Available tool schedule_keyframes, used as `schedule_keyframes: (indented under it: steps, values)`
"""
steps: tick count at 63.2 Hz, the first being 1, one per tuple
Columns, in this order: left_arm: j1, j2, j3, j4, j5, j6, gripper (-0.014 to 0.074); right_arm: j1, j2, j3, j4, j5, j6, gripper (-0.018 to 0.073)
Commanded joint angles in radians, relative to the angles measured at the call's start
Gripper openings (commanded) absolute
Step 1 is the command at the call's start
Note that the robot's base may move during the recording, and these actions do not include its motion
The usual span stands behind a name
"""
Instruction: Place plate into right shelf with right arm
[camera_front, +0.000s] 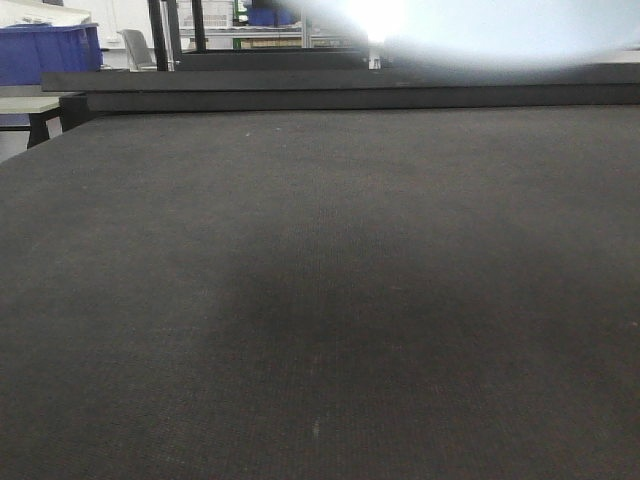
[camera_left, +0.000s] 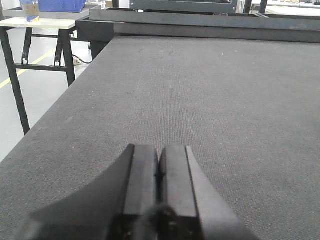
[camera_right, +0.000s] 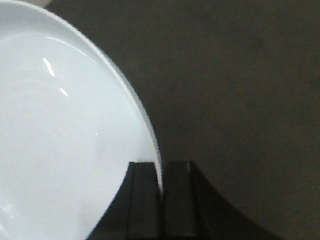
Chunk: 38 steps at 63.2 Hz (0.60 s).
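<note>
**A:** Where is the plate (camera_right: 65, 130), and which arm has it?

**B:** The right one. In the right wrist view the right gripper (camera_right: 161, 172) is closed on the plate's rim. The thin white edge runs straight up between the two jaws, which stand nearly together with only the rim between them. The rest of the plate spreads up and to the left of the gripper, its shiny hollow face toward the camera and the dark table (camera_right: 240, 75) behind it.

**A:** Is it lifted or resting?

**B:** Lifted. The front view shows it only as a bright blur high on the right (camera_front: 480, 35), close to the lens. Its far edge is clear of the table.

**A:** And the other arm?

**B:** The left gripper (camera_left: 159, 165) is closed with nothing in it, its jaws pressed together low over bare table. It is on the wrong side and plays no part here.

**A:** So where is the right shelf?

**B:** It cannot be picked out with any certainty. Some blue bins (camera_front: 50, 52) show far off at the left of the front view, with racks behind, but nothing on the right. The plate blocks that corner.

**A:** What does the move turn on, then?

**B:** The plate hangs out to one side of the grip, so the arm likely has to swing right and lead with that free edge.
</note>
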Motion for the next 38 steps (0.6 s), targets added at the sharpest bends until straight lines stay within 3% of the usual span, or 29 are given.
schedule_keyframes:
  steps: [1,24,31,38]
  values:
    - [0.003,-0.006,0.01,-0.006,-0.086,-0.003,-0.0047,-0.001,-0.132,-0.023,-0.054,-0.077,-0.009,0.0054]
    - [0.003,-0.006,0.01,-0.006,-0.086,-0.003,-0.0047,-0.001,-0.488,0.066,-0.252,-0.13,-0.008,0.0054]
    - [0.003,-0.006,0.01,-0.006,-0.086,-0.003,-0.0047,-0.001,-0.523,0.135,-0.255,-0.247,-0.008,0.0054]
    - [0.003,-0.006,0.01,-0.006,-0.086,-0.003,-0.0047,-0.001,-0.524,0.231,-0.255,-0.449,0.002,0.0054]
